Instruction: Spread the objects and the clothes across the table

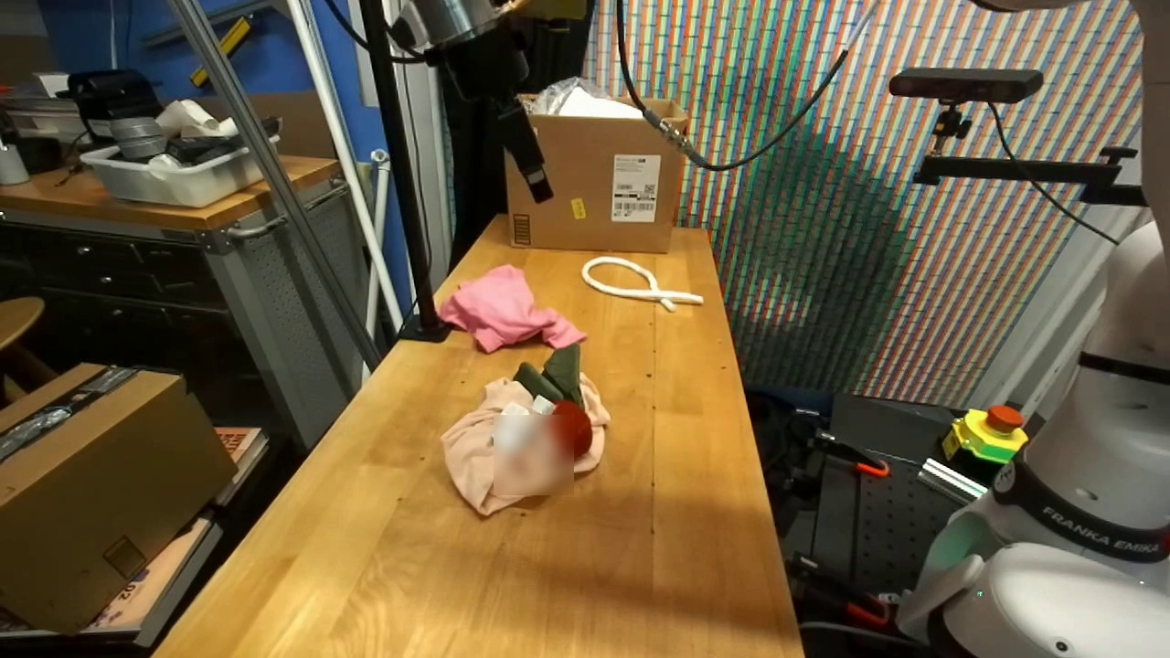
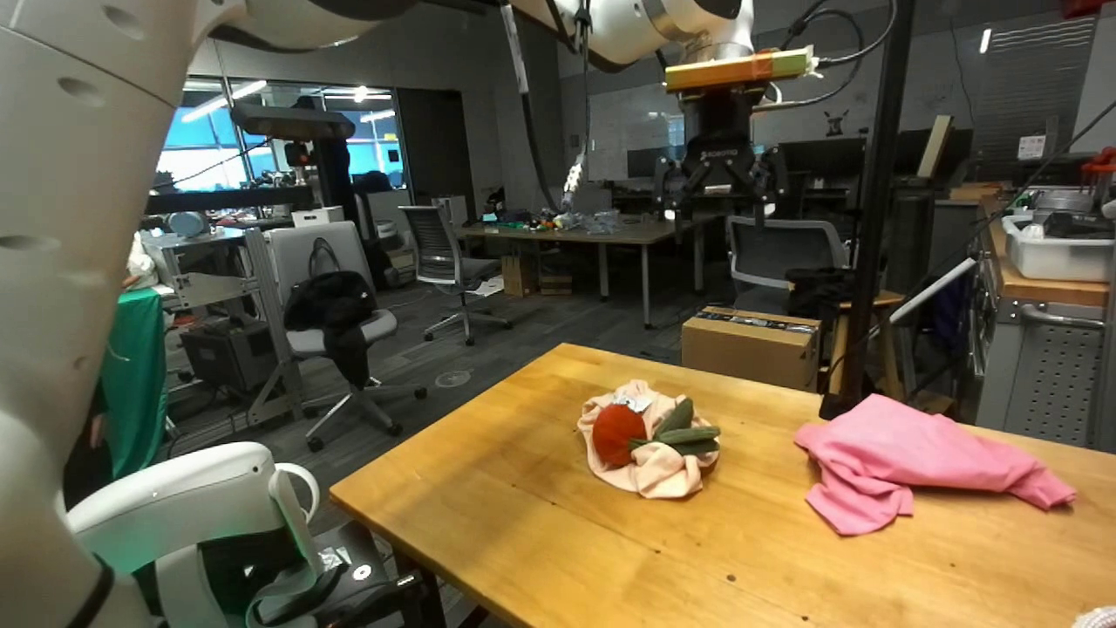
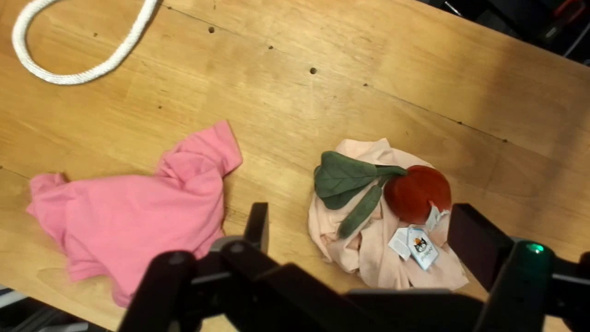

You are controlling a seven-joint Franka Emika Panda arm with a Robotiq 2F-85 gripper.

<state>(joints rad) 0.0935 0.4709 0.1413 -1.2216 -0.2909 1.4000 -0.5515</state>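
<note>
White casing on the arm base (image 1: pixel 1088 585) carries a black band (image 1: pixel 1097 535) lettered FRANKA EMIKA. On the wooden table (image 1: pixel 640 567), crumpled peach cloth (image 3: pixel 378 267) lies beneath a plush toy (image 3: pixel 417 191): round red body, green leaves (image 3: pixel 345 175), printed tag (image 3: pixel 421 249) with an animal emblem, lettering illegible. Pink cloth (image 1: pixel 507 311) lies bunched beyond, on the same surface. Overhead, the gripper (image 2: pixel 719 211), marked ROBOTIQ, has its fingers (image 3: pixel 479 244) spread wide. Farther along, white ribbed rope (image 3: pixel 69 79) forms a loop, ends crossed. Cardboard box (image 1: pixel 585 164) at the far end bears a barcode label (image 1: pixel 635 187), print too small to read.

Two cloths (image 3: pixel 138 216) (image 3: pixel 382 265), one plush toy (image 3: pixel 412 193), one rope (image 3: pixel 67 79)
</note>
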